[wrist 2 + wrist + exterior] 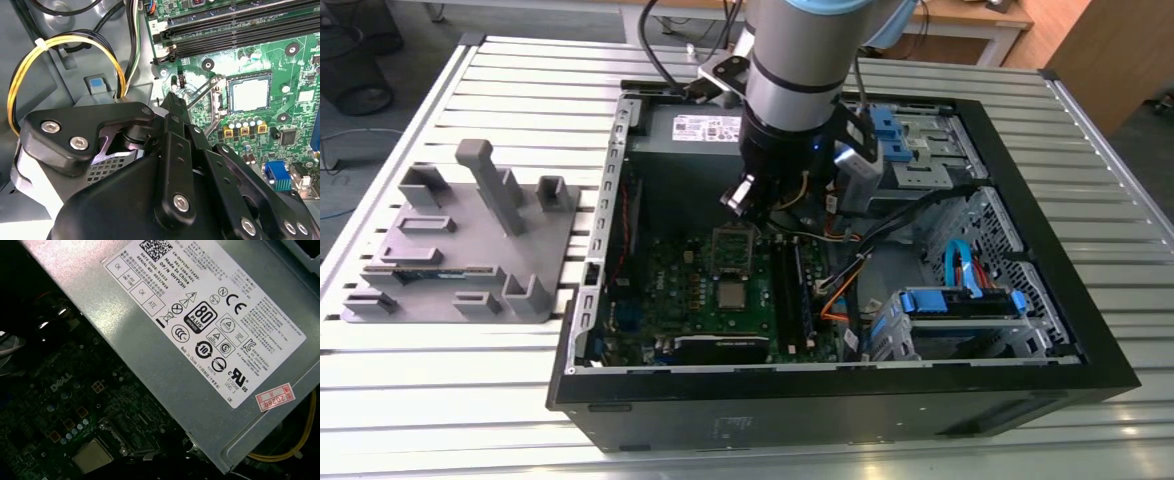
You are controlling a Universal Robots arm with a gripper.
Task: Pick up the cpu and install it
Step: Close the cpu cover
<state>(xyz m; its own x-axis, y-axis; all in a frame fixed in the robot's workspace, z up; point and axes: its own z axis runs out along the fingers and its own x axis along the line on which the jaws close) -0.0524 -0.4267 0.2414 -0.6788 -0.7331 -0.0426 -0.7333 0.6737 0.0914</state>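
- The cpu (732, 292) already lies seated in the socket of the green board (680, 290), its pale metal top showing in both wrist views (250, 94) (93, 456).
- The hand (744, 200) hangs above the board inside the open computer case (1107, 370), near the power supply (200, 340), apart from the chip.
- The hand's fingers are shut; nothing is seen in its grip.
- Judged from this, placing looks done and the step in hand is the finish of the install: the socket's lever (200, 92) stands raised, so the chip appears not yet clamped.
- The grey plastic holder (454, 240) rests on the table (427, 400), outside the case.
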